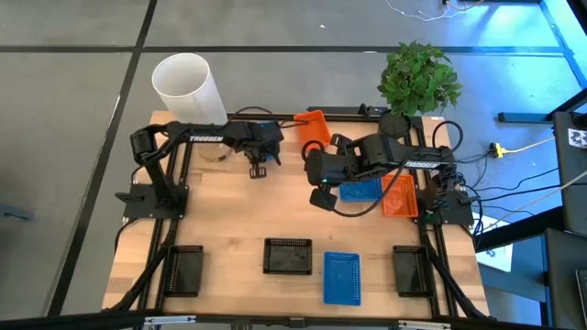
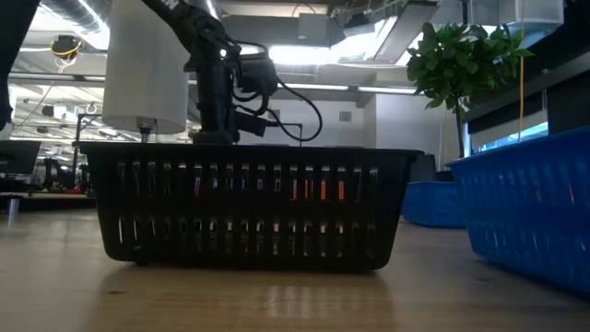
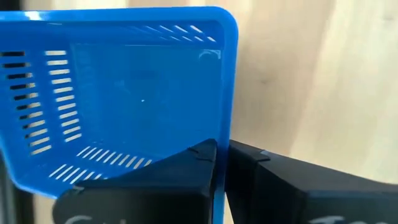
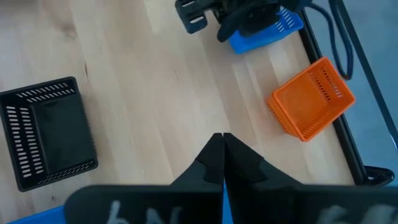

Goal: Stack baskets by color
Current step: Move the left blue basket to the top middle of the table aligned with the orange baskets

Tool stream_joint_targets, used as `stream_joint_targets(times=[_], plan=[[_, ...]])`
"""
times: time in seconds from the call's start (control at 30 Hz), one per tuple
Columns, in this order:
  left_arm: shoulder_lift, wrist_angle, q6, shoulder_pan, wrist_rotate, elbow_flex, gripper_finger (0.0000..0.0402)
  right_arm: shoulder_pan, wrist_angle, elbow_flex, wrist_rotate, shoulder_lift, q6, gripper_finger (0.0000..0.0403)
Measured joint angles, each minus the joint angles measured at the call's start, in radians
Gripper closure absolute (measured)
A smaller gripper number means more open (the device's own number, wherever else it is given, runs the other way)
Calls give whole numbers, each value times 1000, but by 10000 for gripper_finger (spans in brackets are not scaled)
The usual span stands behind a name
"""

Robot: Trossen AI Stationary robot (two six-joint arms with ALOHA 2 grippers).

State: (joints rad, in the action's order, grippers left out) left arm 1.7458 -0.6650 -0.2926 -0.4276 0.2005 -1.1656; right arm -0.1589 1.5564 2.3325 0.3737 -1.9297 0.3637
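Blue mesh plastic fills our left gripper's (image 3: 222, 146) view. Its jaws are pinched narrow on one wall of the blue basket (image 3: 124, 93), which lies left of centre on the surface (image 1: 229, 211), just beside an orange basket (image 1: 400, 197). Our right gripper (image 4: 222, 138) hangs above bare wood farther right, jaws closed on nothing. We judge the step to be carrying this basket to the second blue basket (image 1: 342, 277) at the near edge. To do it well we should lift clear of the orange neighbour, keep the tray level, match long side to long side, and lower squarely before letting go.
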Motion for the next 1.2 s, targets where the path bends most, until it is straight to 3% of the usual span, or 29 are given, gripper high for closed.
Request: stream_joint_targets(times=[0.4, 0.5, 1.0, 1.2], plan=[[0, 30, 22, 2, 23, 0, 397, 0, -2, 0, -1, 0, 1, 403], [0, 32, 76, 4, 71, 0, 396, 0, -2, 0, -5, 0, 2, 403], [0, 30, 76, -6, 81, 0, 328, 0, -3, 0, -8, 0, 2, 403], [-27, -7, 115, -2, 135, 1, 328, 0, -1, 0, -9, 0, 64, 403]])
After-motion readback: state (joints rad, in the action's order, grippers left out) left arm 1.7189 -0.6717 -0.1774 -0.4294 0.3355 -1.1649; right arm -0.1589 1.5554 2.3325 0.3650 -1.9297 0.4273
